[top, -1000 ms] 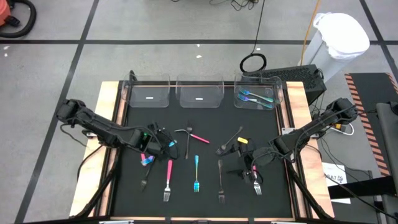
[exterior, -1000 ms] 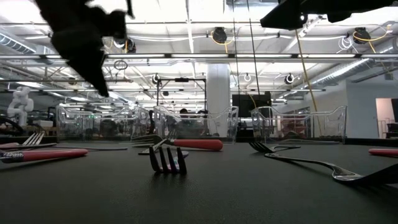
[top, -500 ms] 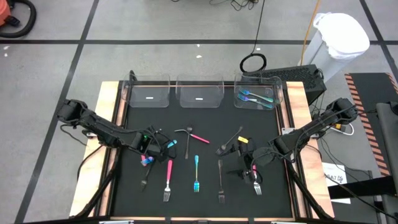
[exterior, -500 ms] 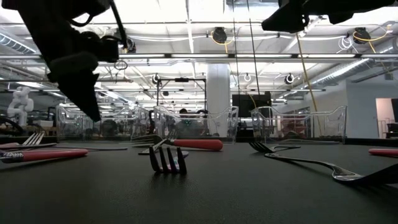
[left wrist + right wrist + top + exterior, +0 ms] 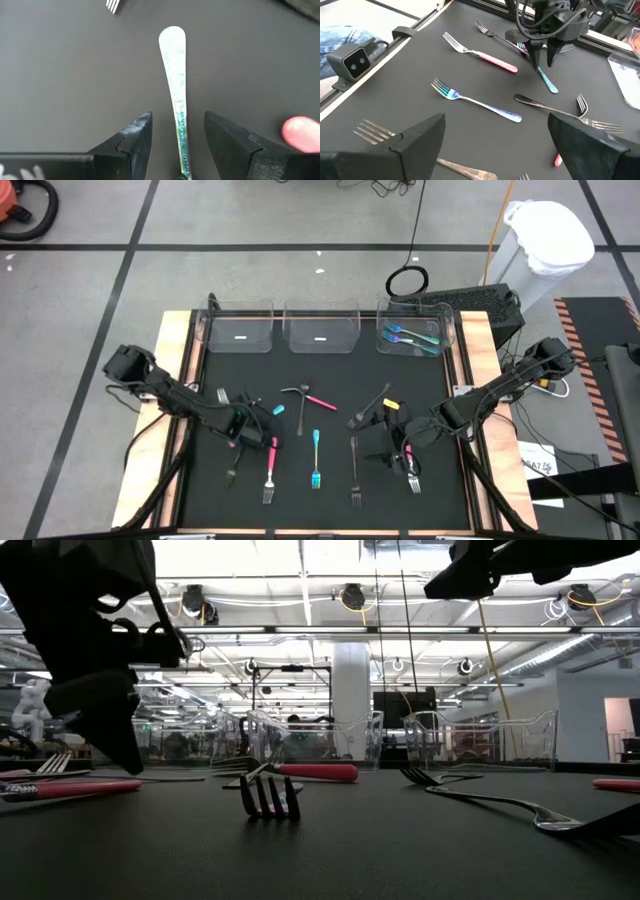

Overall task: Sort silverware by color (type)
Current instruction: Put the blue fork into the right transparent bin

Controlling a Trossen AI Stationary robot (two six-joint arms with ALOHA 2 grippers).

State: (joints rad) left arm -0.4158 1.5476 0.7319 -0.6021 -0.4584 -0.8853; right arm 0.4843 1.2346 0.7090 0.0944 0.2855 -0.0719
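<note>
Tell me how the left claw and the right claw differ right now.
1. The left claw straddles a teal handle, with a gap on each side. The right claw has nothing between its fingers.
2. The left claw is down close to the black mat, while the right claw hangs higher above it.
3. The right claw's fingers stand wider apart than the left claw's.

Both are open and grip nothing.

Scattered pink, teal, black silverware (image 5: 316, 458)
</note>
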